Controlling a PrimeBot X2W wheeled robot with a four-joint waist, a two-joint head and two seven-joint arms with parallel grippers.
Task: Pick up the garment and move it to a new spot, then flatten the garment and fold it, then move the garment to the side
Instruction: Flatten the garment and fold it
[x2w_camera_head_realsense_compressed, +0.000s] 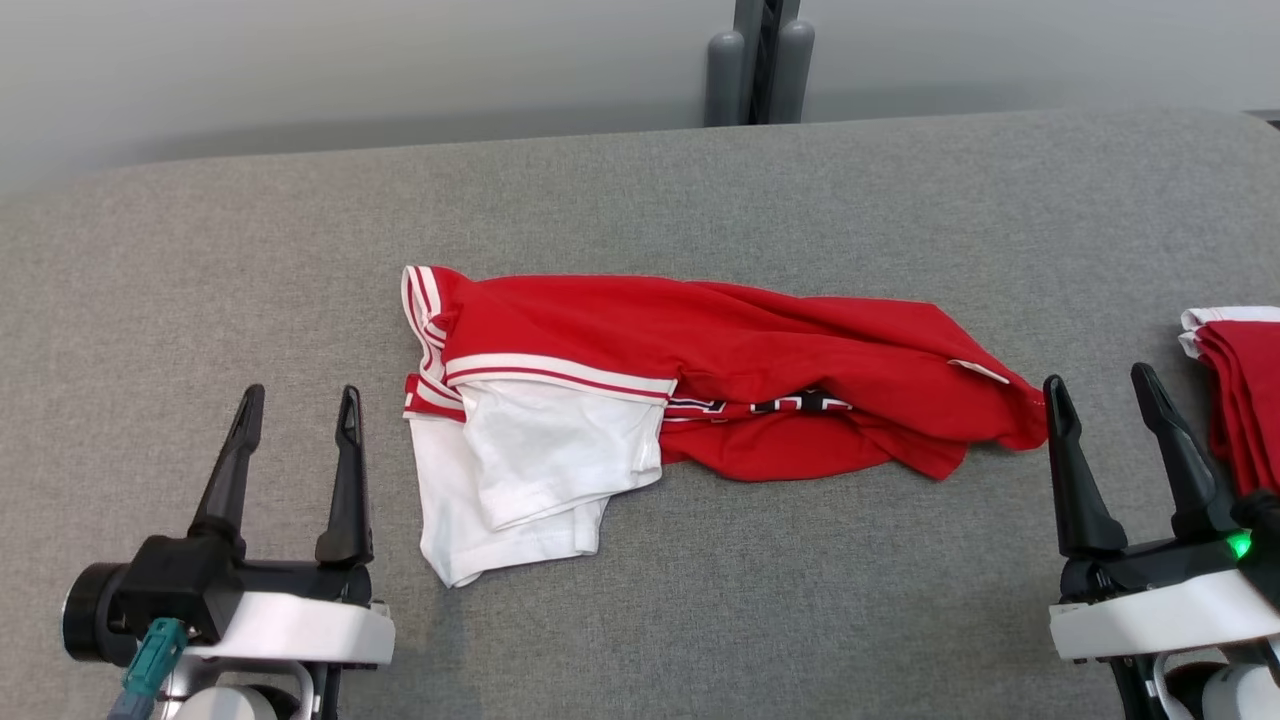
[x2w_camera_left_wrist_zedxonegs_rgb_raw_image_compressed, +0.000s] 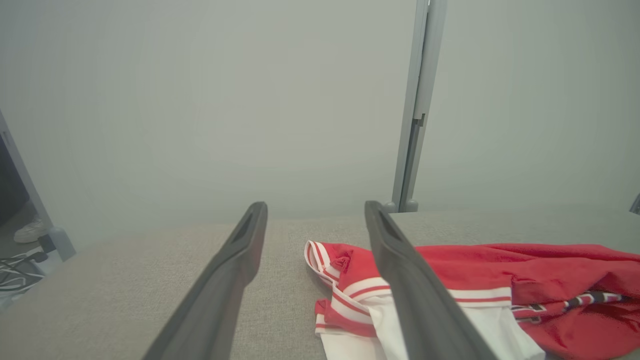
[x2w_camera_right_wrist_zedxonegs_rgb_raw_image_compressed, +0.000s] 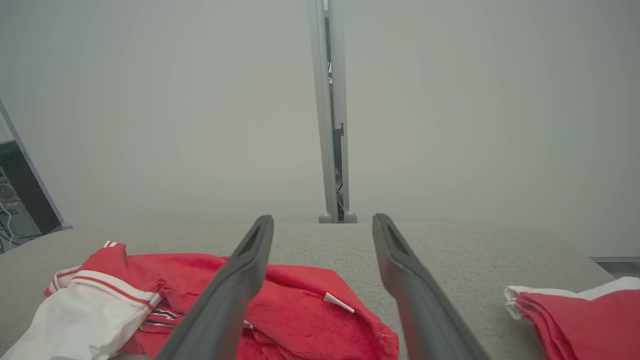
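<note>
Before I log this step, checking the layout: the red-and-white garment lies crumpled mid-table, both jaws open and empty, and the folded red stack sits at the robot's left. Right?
No: the folded red stack sits at the robot's right, beside the right gripper, as the head view shows. The rest holds.

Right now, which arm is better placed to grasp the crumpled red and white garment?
Probably right: the right pincer, open, stands beside the red end of the garment; the left pincer is farther off.
</note>
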